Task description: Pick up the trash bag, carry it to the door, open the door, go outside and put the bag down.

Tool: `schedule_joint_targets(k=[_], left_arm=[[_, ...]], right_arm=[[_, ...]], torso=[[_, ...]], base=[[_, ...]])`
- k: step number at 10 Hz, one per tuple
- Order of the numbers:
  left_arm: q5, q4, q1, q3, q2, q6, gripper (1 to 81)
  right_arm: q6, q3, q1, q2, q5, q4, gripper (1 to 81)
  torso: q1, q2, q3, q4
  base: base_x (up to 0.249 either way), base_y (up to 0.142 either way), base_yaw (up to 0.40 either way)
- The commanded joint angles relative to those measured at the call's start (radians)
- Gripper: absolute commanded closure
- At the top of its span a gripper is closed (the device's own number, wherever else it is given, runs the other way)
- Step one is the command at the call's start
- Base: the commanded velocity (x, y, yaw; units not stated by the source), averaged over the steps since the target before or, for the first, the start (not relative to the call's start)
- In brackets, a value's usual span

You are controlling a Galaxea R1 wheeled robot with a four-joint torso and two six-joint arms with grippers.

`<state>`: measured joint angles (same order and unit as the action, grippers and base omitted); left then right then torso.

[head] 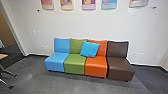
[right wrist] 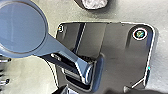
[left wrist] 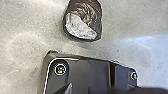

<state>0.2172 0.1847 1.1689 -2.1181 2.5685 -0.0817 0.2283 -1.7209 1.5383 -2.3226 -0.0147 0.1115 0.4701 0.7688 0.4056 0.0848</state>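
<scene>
"Where's the trash bag (left wrist: 82, 20)?"

"Just off the edge of the robot's base (left wrist: 97, 75), near but apart. It rests on the floor (left wrist: 25, 37)."

"Why there?"

"Out past the edge, it's probably less likely to snag or get run over."

"Does either gripper have it?"

"No, but I can't tell how far open either is."

"And that blue cushion (head: 90, 49)?"

"It leans where the green chair (head: 74, 67) meets the orange chair (head: 96, 67), so their backs prop it. The row lines the wall (head: 100, 25), likely to leave walking room."
</scene>
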Motion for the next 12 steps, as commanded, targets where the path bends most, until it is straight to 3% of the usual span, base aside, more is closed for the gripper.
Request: schedule_joint_targets(k=[1,3,4,6,8,12], left_arm=[[0.096,0.032,-0.110,-0.028,0.003,-0.001,1.0],[0.113,0.036,-0.128,-0.075,0.030,-0.001,1.0],[0.114,0.038,-0.136,-0.103,0.046,-0.001,1.0],[0.114,0.053,-0.146,-0.132,0.073,0.000,1.0],[0.114,0.096,-0.160,-0.138,0.081,-0.001,1.0],[0.116,0.098,-0.162,-0.137,0.073,0.000,1.0]], right_arm=[[-0.001,0.080,-0.052,0.078,-0.057,0.010,1.0],[-0.003,0.116,-0.056,0.113,-0.057,0.014,1.0],[-0.001,0.126,-0.054,0.128,-0.056,0.022,1.0],[-0.001,0.126,-0.052,0.131,-0.057,0.030,1.0],[-0.001,0.129,-0.051,0.133,-0.057,0.030,1.0],[-0.001,0.138,-0.048,0.125,-0.057,0.030,1.0]], torso=[[0.063,0.097,0.091,0.000],[0.108,0.168,0.157,0.000],[0.131,0.203,0.097,0.000],[0.169,0.261,0.125,0.000],[0.212,0.329,0.136,0.000],[0.304,0.478,0.137,0.000]], base=[[0.000,0.000,0.000],[0.000,0.000,0.000],[0.000,0.000,0.000],[0.000,0.000,0.000],[0.000,0.000,0.000],[0.000,0.000,0.000]])
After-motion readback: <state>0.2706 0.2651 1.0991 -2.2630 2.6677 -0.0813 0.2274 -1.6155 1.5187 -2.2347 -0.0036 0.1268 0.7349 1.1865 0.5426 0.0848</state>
